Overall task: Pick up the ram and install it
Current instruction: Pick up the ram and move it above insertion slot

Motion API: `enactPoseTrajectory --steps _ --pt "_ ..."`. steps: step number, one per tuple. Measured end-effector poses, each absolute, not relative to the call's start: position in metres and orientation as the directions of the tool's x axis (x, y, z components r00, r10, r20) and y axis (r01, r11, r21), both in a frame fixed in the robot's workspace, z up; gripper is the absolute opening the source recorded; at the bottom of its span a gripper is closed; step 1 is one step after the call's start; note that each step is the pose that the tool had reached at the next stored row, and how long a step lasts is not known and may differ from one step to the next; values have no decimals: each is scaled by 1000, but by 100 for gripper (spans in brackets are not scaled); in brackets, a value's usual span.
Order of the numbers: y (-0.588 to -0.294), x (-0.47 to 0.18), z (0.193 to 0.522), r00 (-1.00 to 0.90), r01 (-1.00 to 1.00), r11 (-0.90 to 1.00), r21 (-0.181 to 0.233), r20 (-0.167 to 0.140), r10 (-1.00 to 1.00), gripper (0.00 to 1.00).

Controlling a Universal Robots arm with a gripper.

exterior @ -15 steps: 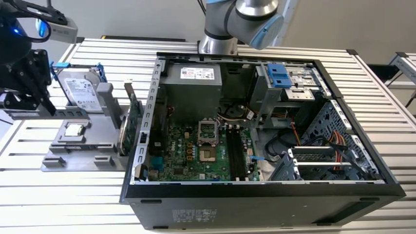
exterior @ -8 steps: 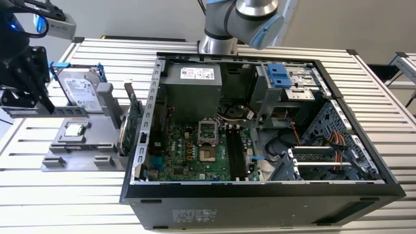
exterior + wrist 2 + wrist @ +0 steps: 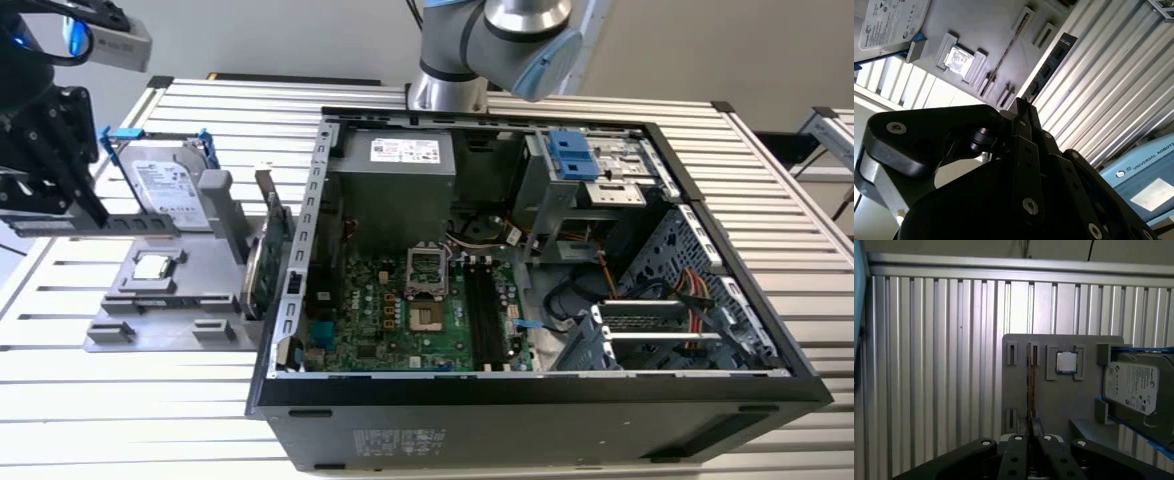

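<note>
- Holding the ram [image 3: 100, 223]: the gripper [image 3: 91, 213] sits at the exterior view's left, jaws pinched narrow on the stick.
- In the exterior view I see the ram lying level, long side running left to right, up off the grey tray [image 3: 200, 335] and crossing in front of the hard drive [image 3: 167, 185].
- In the first wrist view the ram [image 3: 1030, 385] is edge-on, a thin line running out from the gripper [image 3: 1031, 434] over the tray [image 3: 1019, 390].
- In the second wrist view the ram [image 3: 1046, 70] shows its face with dark chips, sticking out past the gripper [image 3: 1023, 107].
- I can't tell whether its lower edge is fully clear of the tray slot.
- On the tray: a processor chip [image 3: 154, 267] near the middle, the hard drive standing at the far side, an expansion card [image 3: 274, 255] upright on the right edge, just beside the computer case [image 3: 534, 420].
- The case lies open on the slatted table [image 3: 134, 400], motherboard [image 3: 387, 310] facing up.
- The ram is well apart from the black memory slots [image 3: 481, 315] on the motherboard.
- The arm [image 3: 514, 30] rises from the far side of the table, behind the case.
</note>
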State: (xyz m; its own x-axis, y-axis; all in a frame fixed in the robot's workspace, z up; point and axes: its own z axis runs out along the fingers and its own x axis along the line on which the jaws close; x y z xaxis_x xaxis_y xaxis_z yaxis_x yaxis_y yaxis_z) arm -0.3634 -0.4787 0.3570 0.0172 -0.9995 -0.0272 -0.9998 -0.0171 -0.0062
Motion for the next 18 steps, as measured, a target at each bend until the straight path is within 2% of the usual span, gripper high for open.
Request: enactPoseTrajectory --steps 18 --pt "-479 -364 379 17 -1000 -17 -11 -27 -999 0"
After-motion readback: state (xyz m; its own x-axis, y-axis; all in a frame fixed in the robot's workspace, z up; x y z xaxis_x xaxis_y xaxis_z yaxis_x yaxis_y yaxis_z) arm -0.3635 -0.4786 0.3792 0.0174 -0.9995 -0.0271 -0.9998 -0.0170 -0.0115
